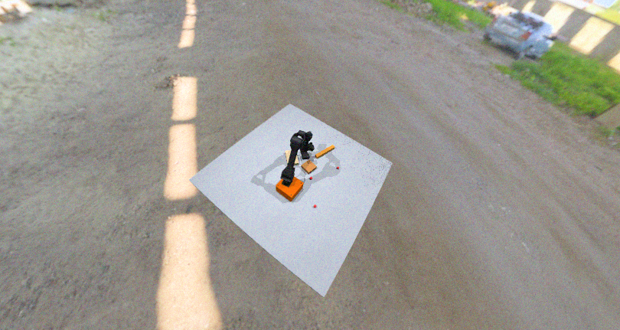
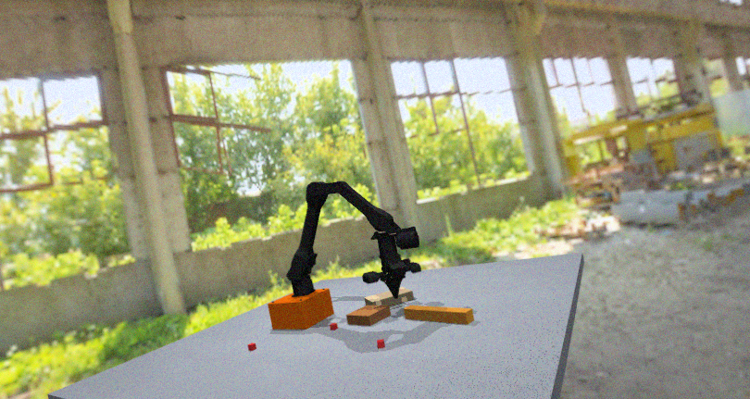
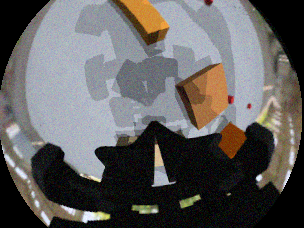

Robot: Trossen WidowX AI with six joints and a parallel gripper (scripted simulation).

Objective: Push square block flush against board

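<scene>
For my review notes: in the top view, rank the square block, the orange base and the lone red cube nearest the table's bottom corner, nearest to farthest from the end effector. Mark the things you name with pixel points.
1. Square block [image 1: 308,167] [image 2: 367,316] [image 3: 207,97]: just below.
2. Orange base [image 1: 289,188] [image 2: 299,312] [image 3: 232,140]: lower left.
3. Red cube [image 1: 314,206] [image 2: 252,346]: farthest down.

Site type: derelict industrial hall, indicated by concrete columns and large broken-paned window frames; foliage visible beyond; yellow machinery and rubble at the far end; bare dirt ground

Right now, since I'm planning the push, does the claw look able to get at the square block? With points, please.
Probably yes: the claw [image 1: 305,156] [image 2: 395,295] [image 3: 154,124] is shut beside the square block [image 1: 308,167] [image 2: 368,316] [image 3: 206,96], with nothing visible between them.
</scene>
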